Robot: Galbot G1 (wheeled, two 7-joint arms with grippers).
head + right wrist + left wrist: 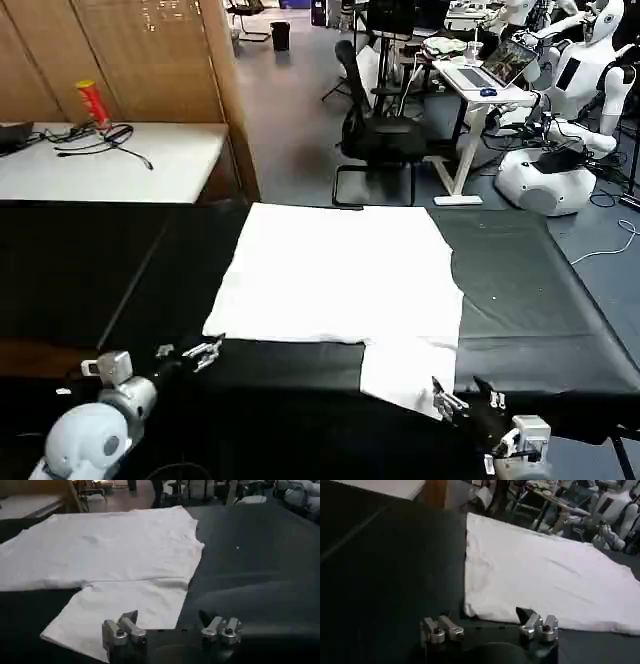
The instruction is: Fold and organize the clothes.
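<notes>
1. One white T-shirt (pixel 340 275), plain side up, lies flat on the black table (pixel 90 270).
2. Left gripper (pixel 185 352): fingers apart, at the shirt's near left corner.
3. Right gripper (pixel 468 397): fingers apart, one over the shirt's near right flap.

You have one white T-shirt (pixel 335 275) on one black table (pixel 90 270), two grippers, left (pixel 190 354) and right (pixel 465 398), and one red can (pixel 92 102).
</notes>
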